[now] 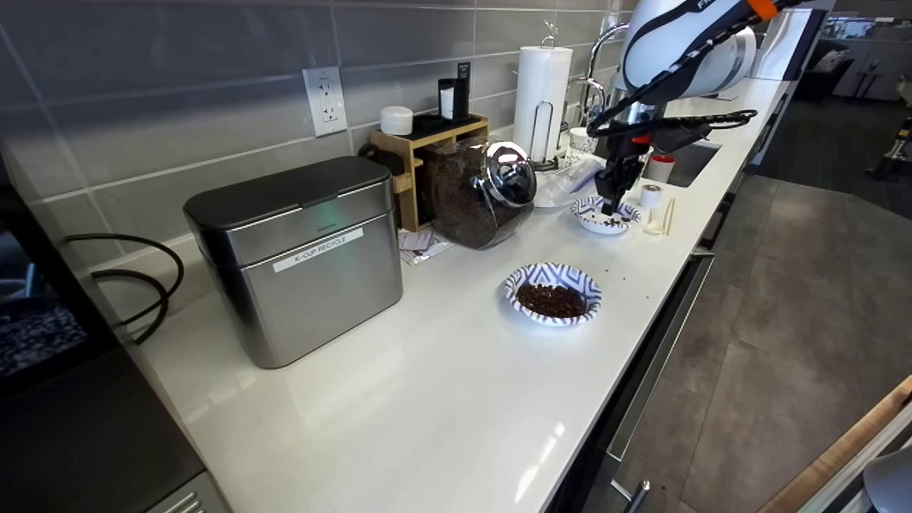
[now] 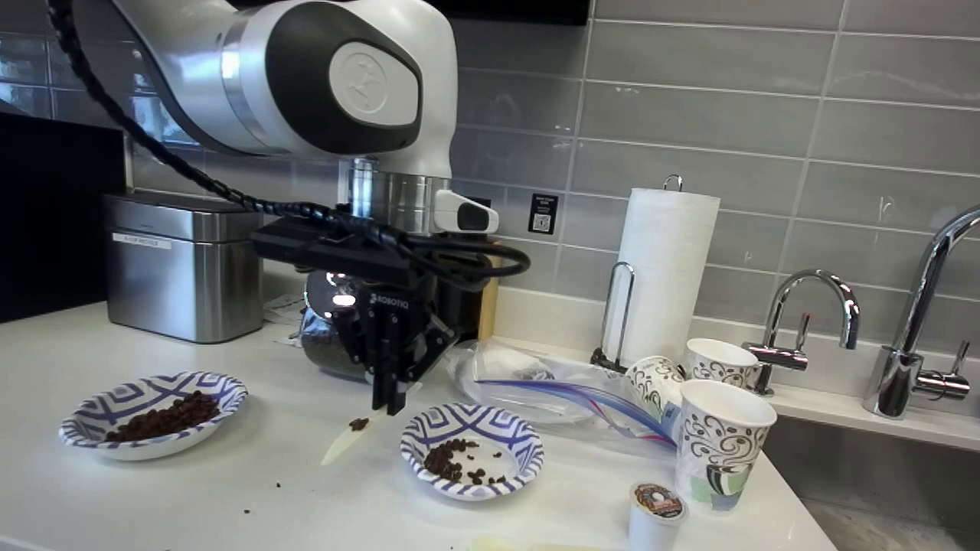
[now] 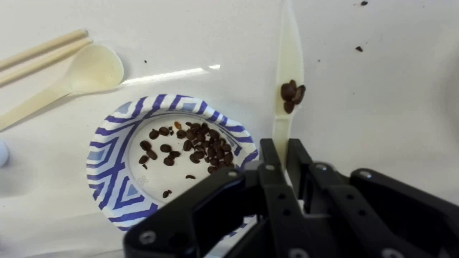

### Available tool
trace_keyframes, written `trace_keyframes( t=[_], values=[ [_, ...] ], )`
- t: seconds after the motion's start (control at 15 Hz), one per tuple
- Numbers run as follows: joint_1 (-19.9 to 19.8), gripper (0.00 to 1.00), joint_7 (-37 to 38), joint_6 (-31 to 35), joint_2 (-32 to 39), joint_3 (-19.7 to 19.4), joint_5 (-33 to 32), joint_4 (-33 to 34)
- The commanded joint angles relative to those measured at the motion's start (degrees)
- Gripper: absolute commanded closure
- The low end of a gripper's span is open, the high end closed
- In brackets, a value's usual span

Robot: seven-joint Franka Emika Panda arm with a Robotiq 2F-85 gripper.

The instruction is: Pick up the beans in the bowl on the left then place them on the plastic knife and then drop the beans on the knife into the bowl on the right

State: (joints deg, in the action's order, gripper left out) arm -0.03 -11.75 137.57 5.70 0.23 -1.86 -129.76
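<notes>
My gripper (image 2: 389, 409) is shut on the handle of the pale plastic knife (image 3: 289, 57), whose blade points away from the fingers in the wrist view. A few dark brown beans (image 3: 288, 91) rest on the blade near the handle. In an exterior view the knife lies between the two bowls, close beside the right one; its height over the counter is hard to tell. The bowl on the left (image 2: 134, 394) holds a larger heap of beans (image 1: 552, 301). Blue-and-white patterned too, the bowl on the right (image 3: 107, 157) has a scattered smaller lot, partly hidden by a finger.
Beyond the right bowl lie a spoon (image 3: 96, 70) and chopsticks (image 3: 46, 52). A coffee pod (image 2: 654, 520), paper cups (image 2: 723, 436) and a plastic bag (image 2: 566, 405) stand close by. Behind are a glass jar (image 1: 459, 196) and paper towels (image 2: 662, 268). Stray bean bits (image 3: 359, 48) dot the counter.
</notes>
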Motion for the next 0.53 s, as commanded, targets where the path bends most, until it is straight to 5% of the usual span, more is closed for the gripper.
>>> trace_keyframes(
  t=[0.0, 0.47],
  values=[
    [-0.9, 0.97, 0.6, -1.0, -0.3, -0.9, -0.6, 1.3],
    [-2.1, 0.97, -0.3, -1.5, 0.4, -2.0, -0.6, 4.8]
  ],
)
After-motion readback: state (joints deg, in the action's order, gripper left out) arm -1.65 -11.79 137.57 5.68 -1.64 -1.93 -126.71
